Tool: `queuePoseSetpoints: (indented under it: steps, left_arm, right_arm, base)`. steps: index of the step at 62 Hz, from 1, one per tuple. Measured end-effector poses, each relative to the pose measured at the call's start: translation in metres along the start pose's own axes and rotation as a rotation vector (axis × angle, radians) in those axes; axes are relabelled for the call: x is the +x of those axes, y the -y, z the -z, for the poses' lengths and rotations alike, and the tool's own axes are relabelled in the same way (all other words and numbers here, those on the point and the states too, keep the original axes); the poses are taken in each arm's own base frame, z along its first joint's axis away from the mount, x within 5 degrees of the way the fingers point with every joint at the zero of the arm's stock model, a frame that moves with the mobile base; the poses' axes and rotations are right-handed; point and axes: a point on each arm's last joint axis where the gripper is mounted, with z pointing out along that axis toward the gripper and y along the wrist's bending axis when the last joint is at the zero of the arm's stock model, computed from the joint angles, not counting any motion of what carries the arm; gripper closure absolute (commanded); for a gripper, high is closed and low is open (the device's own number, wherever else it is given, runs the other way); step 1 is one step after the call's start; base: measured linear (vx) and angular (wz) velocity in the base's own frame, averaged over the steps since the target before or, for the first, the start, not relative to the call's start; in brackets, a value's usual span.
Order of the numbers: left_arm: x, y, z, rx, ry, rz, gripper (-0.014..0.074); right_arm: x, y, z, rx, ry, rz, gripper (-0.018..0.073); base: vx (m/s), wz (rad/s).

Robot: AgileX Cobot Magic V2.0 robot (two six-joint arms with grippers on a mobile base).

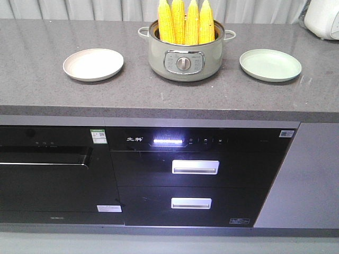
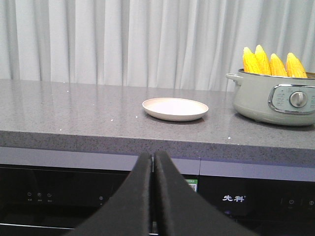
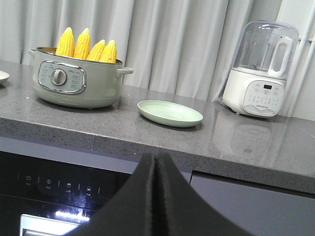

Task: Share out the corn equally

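- Four corn (image 1: 185,22) cobs stand in the pot (image 1: 183,62), top centre on the tabletop (image 1: 42,95); their lower halves are hidden.
- Left end effector (image 2: 153,157) and right end effector (image 3: 156,157) are clenched, empty (bases cut off).
- Appliance panel (image 1: 238,141) reads "先科"; the sticker print is illegible.

Bench (image 1: 42,95), grey speckled stone. On it, left to right: cream plate (image 1: 93,64); pale green electric pot (image 1: 184,61) with front dial, at the middle; green plate (image 1: 270,64); white blender (image 3: 260,69) with clear jug, far right.
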Motion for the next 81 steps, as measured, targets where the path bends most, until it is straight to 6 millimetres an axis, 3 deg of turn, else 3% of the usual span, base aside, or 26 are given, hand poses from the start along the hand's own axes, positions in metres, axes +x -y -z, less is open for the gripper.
queuePoseSetpoints:
  steps: [81]
  left_arm:
    - [0.0,0.0,0.0,0.0,0.0,0.0,0.0603]
  right_arm:
    - [0.0,0.0,0.0,0.0,0.0,0.0,0.0564]
  base:
    - [0.09,-0.01]
